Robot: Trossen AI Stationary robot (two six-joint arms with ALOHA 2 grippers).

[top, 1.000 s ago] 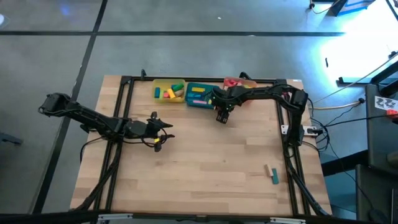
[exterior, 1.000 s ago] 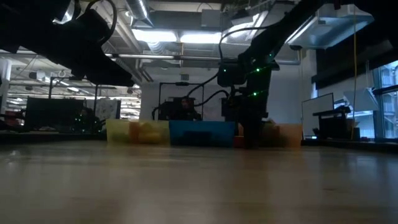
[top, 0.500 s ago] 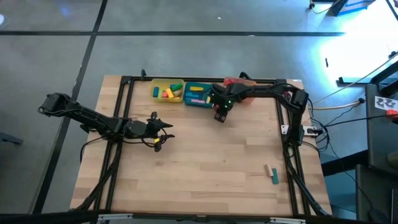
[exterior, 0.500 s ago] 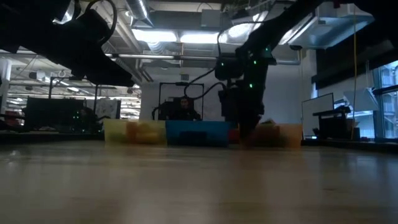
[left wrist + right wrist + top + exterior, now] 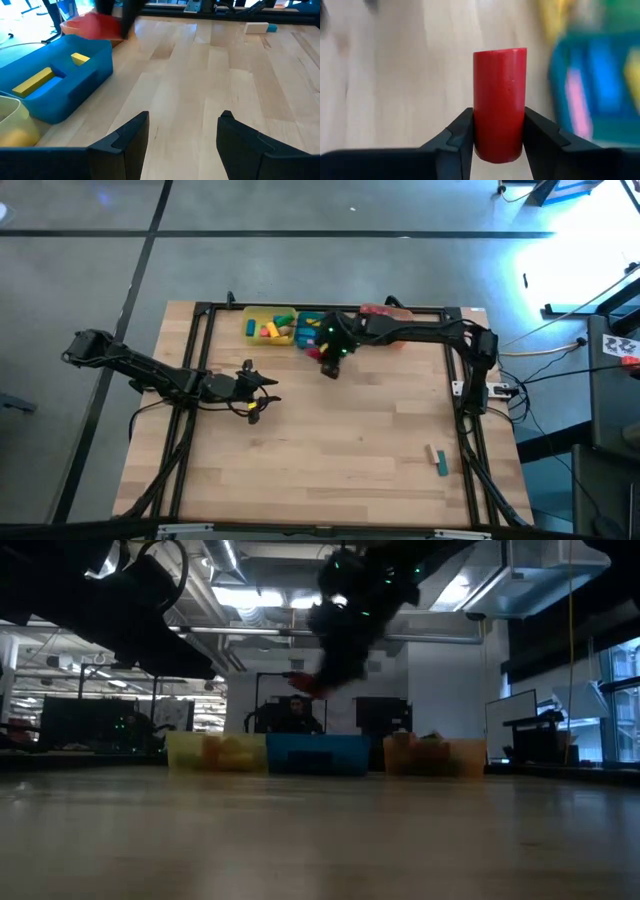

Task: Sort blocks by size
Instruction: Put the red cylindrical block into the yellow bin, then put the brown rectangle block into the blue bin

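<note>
From above, the right gripper hangs beside the teal tray; the left gripper waits mid-table. Left wrist view: fingers spread apart, nothing between them. Right wrist view: jaws clamped on a red cylinder block.

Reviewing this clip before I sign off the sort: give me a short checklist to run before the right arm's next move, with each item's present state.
1. Right gripper closed on the red cylinder: ok, a finger presses each side.
2. Cylinder seated straight between the fingers: ok, it stands upright in the right wrist view.
3. Load clear of the table: ok, the low view shows it carried well above the trays.
4. Teal tray beside the gripper has room: cannot tell, the arm covers part of it.
5. Left gripper out of the way: ok, open and apart from the right arm.
6. Blocks left to sort: not ok, a tan and a teal block lie near the table's front right.
</note>
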